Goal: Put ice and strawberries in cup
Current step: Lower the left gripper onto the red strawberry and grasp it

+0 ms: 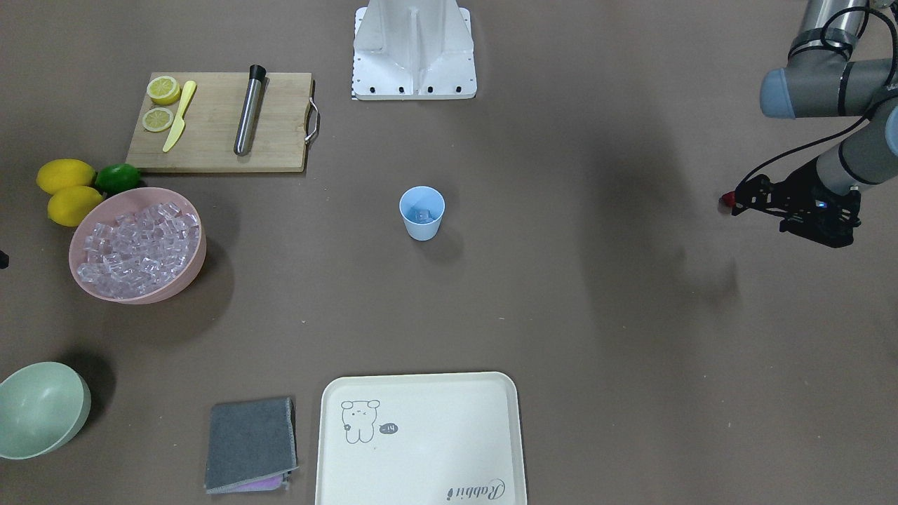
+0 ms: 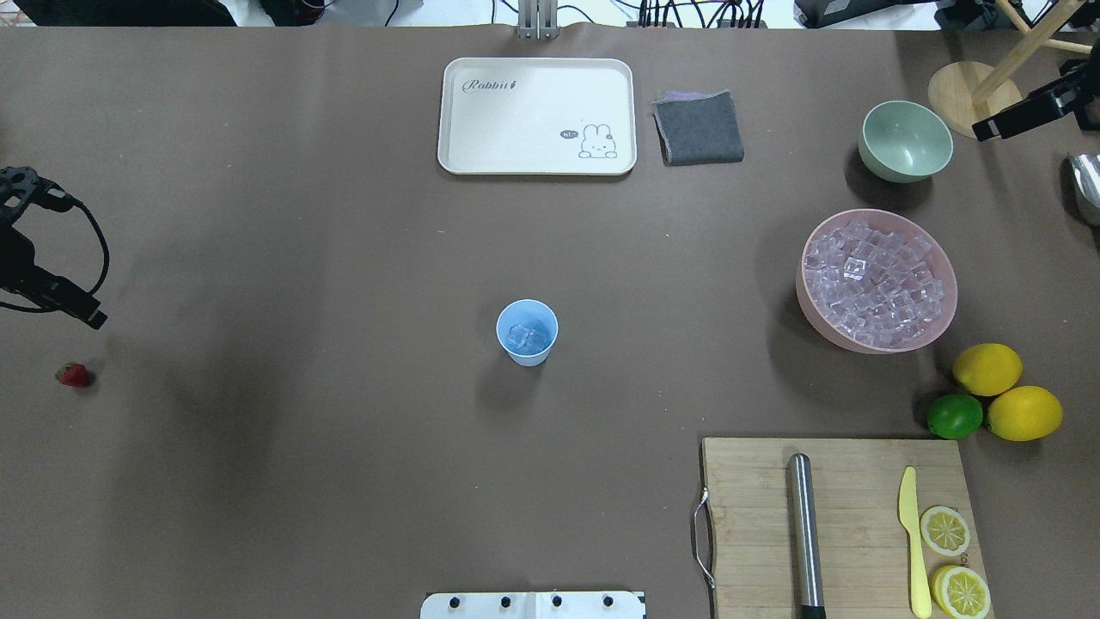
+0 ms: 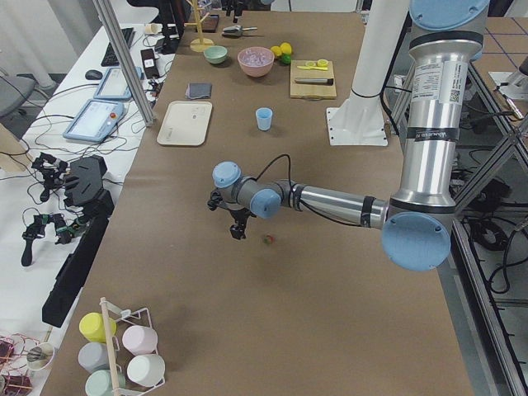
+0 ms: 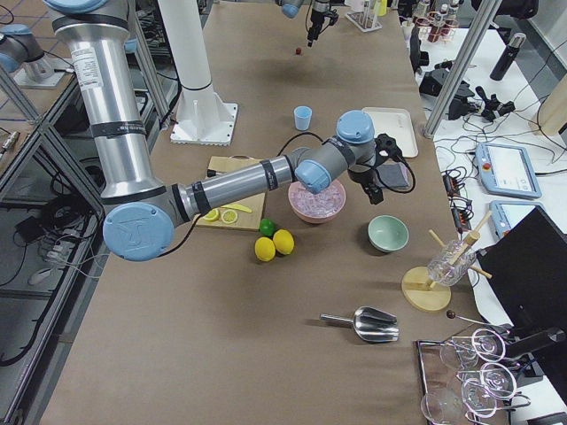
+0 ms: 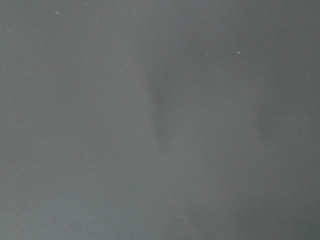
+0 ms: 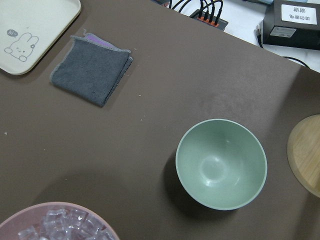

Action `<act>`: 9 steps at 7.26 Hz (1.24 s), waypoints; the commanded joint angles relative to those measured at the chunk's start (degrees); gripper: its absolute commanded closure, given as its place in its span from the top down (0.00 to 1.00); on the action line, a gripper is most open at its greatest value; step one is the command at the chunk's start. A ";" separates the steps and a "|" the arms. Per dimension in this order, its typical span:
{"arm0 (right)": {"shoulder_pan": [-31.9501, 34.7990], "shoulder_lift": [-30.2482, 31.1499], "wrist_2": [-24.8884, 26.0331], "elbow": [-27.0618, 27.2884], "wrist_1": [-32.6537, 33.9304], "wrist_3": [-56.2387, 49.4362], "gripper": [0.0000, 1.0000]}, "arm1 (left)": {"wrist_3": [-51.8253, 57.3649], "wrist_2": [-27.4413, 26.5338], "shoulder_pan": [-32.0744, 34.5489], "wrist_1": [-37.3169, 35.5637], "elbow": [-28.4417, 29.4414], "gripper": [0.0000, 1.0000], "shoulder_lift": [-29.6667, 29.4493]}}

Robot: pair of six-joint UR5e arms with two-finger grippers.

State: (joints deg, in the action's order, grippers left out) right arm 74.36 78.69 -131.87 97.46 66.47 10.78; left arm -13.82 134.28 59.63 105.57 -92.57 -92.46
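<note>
The light-blue cup (image 2: 527,351) stands mid-table with a few ice cubes (image 2: 526,336) inside; it also shows in the front view (image 1: 421,224). More ice (image 2: 876,279) fills a pink bowl (image 2: 812,301) at the right. The strawberry (image 2: 74,375) lies on the table at the far left. My left gripper (image 1: 738,202) hovers above the table near it, not touching, and its fingers look apart and empty. My right gripper (image 2: 1023,116) is beyond the pale green bowl (image 2: 906,163); I cannot tell if it is open or shut.
A cutting board (image 2: 846,481) carries a steel muddler (image 2: 804,533), a yellow knife and lemon halves. Two lemons and a lime (image 2: 954,416) lie beside the pink bowl. A cream tray (image 2: 516,129) and a grey cloth (image 2: 698,127) sit at the far edge.
</note>
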 commanded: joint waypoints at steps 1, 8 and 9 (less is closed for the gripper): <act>-0.62 -0.02 2.13 0.01 -0.02 -0.05 1.00 | 0.02 -0.16 -1.71 -0.01 0.81 0.95 0.35; -1.49 0.15 5.03 0.10 -0.37 0.12 1.00 | -1.37 0.01 -3.64 0.16 2.48 0.96 1.41; -1.76 0.15 5.39 0.10 -0.46 0.21 1.00 | -1.73 0.01 -3.99 0.16 2.40 0.92 1.41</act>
State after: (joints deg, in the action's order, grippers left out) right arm 73.02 78.82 -127.09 97.56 66.08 10.88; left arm -14.93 134.29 56.21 105.73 -90.07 -91.08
